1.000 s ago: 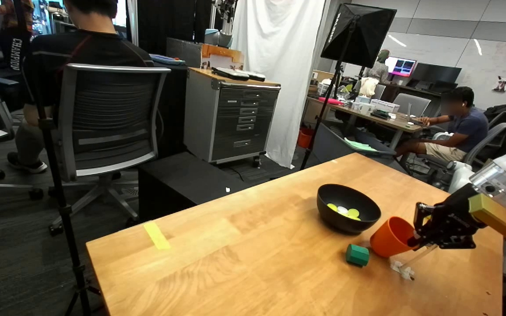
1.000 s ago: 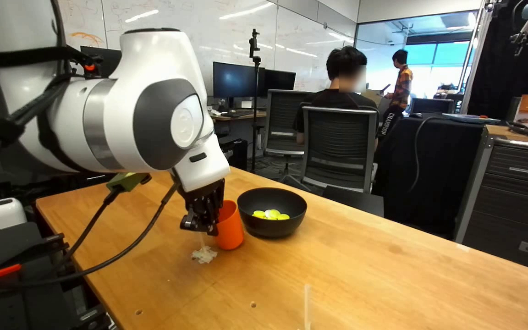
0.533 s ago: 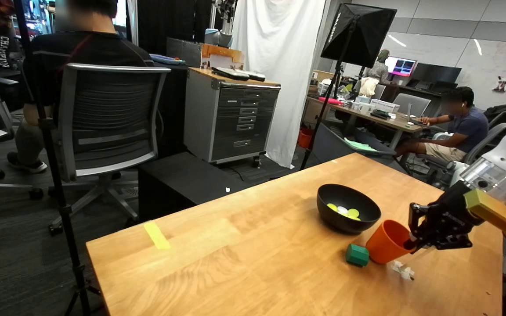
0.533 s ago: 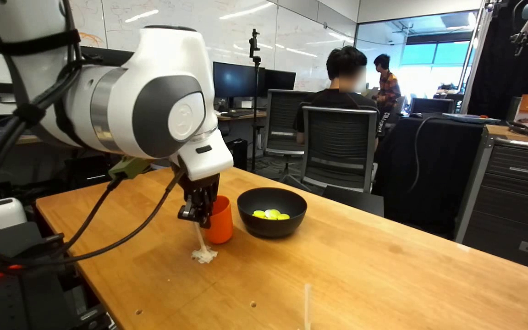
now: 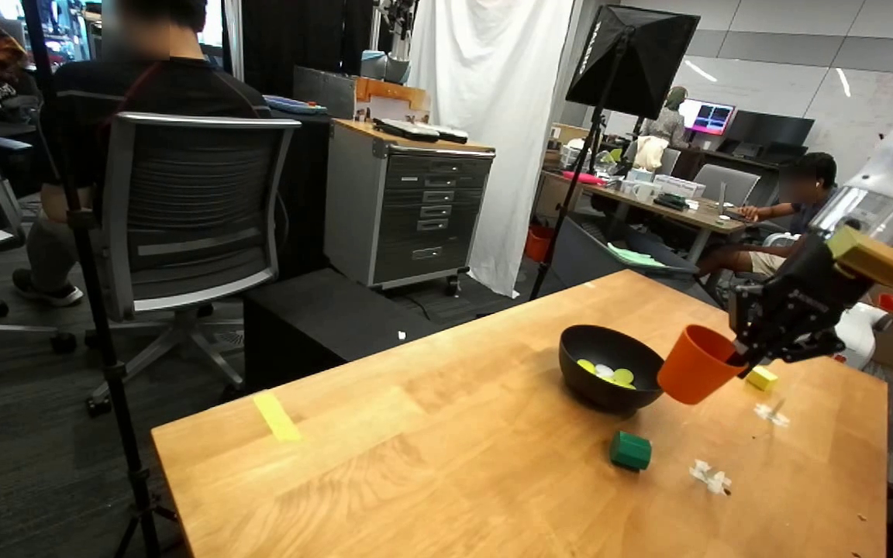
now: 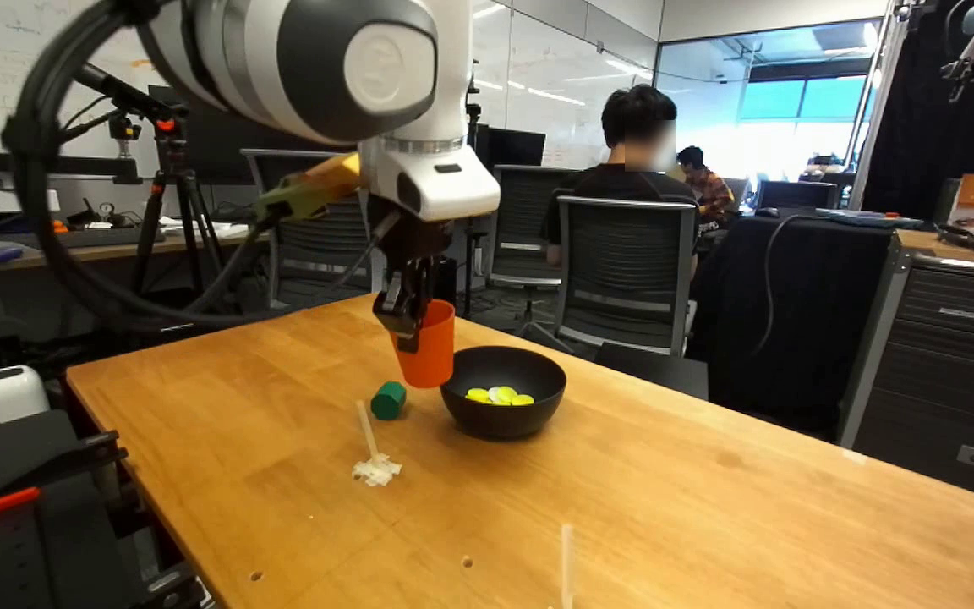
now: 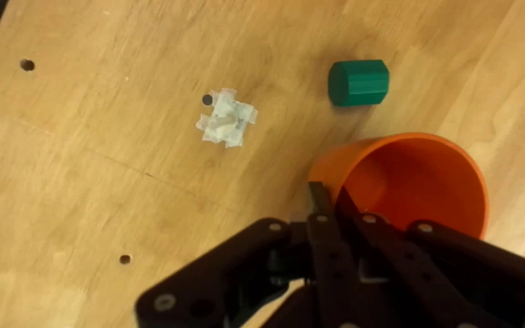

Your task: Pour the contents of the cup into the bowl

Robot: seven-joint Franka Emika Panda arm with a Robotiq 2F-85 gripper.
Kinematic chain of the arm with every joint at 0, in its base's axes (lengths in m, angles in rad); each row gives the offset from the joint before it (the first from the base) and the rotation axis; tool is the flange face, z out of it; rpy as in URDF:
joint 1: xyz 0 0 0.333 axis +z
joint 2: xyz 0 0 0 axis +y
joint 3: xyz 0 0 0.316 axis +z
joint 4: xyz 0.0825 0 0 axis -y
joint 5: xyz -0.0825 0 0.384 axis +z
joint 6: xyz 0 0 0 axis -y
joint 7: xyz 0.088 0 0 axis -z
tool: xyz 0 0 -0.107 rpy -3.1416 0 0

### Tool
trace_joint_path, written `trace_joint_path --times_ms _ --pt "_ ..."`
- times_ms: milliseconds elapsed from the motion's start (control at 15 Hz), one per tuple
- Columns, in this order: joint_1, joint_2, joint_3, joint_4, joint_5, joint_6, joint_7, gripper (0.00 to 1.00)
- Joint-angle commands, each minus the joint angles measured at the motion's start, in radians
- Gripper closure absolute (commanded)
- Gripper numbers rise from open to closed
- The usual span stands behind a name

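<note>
The orange-red cup (image 5: 696, 368) is held above the table, mouth up, beside the black bowl (image 5: 605, 401). It also shows in an exterior view (image 6: 435, 359), overlapping the bowl's side (image 6: 500, 425). My gripper (image 7: 333, 198) is shut on the cup's wall, one finger outside and one inside the rim. In the wrist view the cup (image 7: 426, 177) shows bare orange inside; the fingers hide part of it. The yellowish-green pieces (image 5: 623, 377), with a white one among them, lie in the bowl, also seen in an exterior view (image 6: 502, 395). The bowl is out of the wrist view.
A green block (image 5: 631, 451) lies on the table near the bowl, also in the wrist view (image 7: 360, 83). White tape (image 7: 227, 118) holds a clear peg (image 6: 367, 430) on the table. A yellow block (image 5: 761, 378) lies behind the gripper. Another clear peg (image 6: 567, 562) stands up front.
My gripper has risen with the cup from close to the table, and the cup now overlaps the bowl in both exterior views. The bowl and its pieces have not moved.
</note>
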Motion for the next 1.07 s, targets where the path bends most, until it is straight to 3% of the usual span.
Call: trace_joint_path --times_ms 0,133,333,533,800,1000 --pt "-0.171 -0.025 0.225 0.115 0.278 -0.204 -0.212 0.98" --pt "-0.251 -0.033 0.315 0.2 0.364 -0.341 -0.27 0.98" --pt "-0.336 -0.047 0.396 0.342 0.403 -0.557 -0.306 0.98" --pt "-0.362 -0.088 0.412 0.434 0.385 -0.702 -0.316 0.98" --pt "-0.36 -0.114 0.394 0.476 0.371 -0.786 -0.341 0.98" --pt "-0.358 -0.13 0.386 0.448 0.333 -0.739 -0.357 0.98"
